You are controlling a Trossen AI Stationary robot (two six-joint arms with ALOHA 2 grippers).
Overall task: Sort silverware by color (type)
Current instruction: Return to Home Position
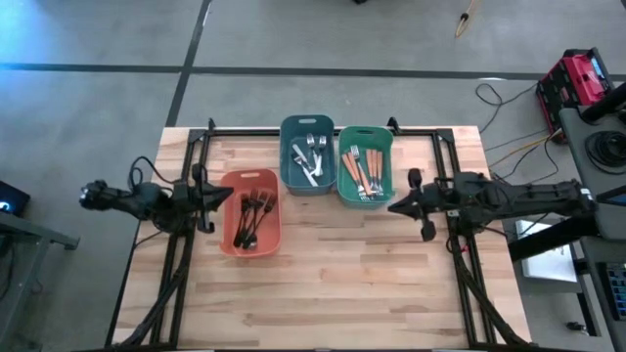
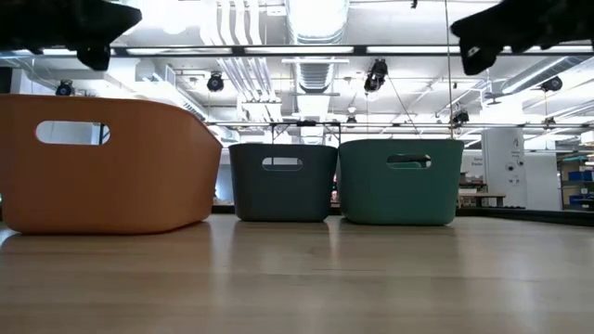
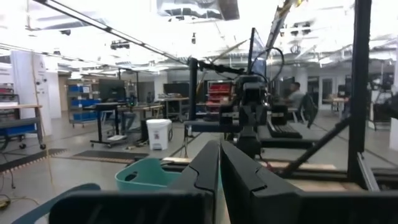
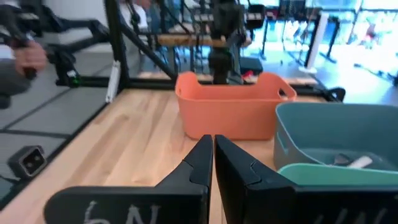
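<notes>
Seen from above, three bins stand on the far half of the desk (image 1: 323,293): the salmon bin (image 1: 250,251) at about 10 o'clock from the desk centre, the blue bin (image 1: 309,119) at 12 o'clock, and the green bin (image 1: 367,129) at 1 o'clock, just beside the blue one. The dark forks (image 1: 251,217) lie together inside the salmon bin, the silver forks (image 1: 310,156) lie inside the blue bin, and the orange forks (image 1: 364,172) lie inside the green bin. The left tool (image 1: 225,198) is at 9 o'clock of the salmon bin, over its rim, and it points toward 3 o'clock. Its fingers (image 3: 205,171) are pressed together and they hold no fork. The right tool (image 1: 394,207) is at 4 o'clock of the green bin, near its corner, and it points toward 9 o'clock. Its fingers (image 4: 200,158) are closed in the same way, also empty. In the low view both arms show only as dark shapes at the upper edge, well above the desk top and higher than the rims of the bins
</notes>
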